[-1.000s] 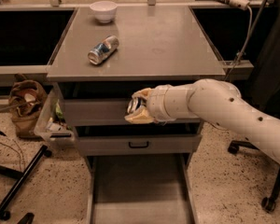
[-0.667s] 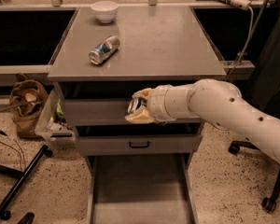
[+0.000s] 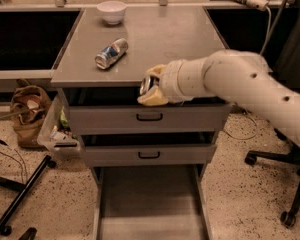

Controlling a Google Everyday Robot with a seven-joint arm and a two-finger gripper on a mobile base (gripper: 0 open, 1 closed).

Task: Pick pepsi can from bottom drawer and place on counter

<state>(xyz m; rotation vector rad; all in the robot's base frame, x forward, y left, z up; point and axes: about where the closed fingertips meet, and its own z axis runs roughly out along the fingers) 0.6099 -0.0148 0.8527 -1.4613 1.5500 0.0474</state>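
My gripper (image 3: 151, 86) is shut on the pepsi can (image 3: 146, 83), a dark can with its silver end facing left. It holds the can in the air at the front edge of the counter (image 3: 160, 39), above the top drawer front. The pale fingers (image 3: 152, 99) wrap the can from above and below and hide most of it. The bottom drawer (image 3: 150, 204) is pulled out below, showing a bare grey floor with low side walls.
A paler silver-white can (image 3: 111, 53) lies on its side on the counter's left half. A white bowl (image 3: 112, 10) stands at the counter's back. Two shut drawers with black handles (image 3: 149, 117) sit under the counter. A bag (image 3: 27, 109) and a bin (image 3: 57, 134) stand at left, a chair base (image 3: 285, 184) at right.
My gripper has risen with the can from in front of the top drawer to the level of the counter's front edge.
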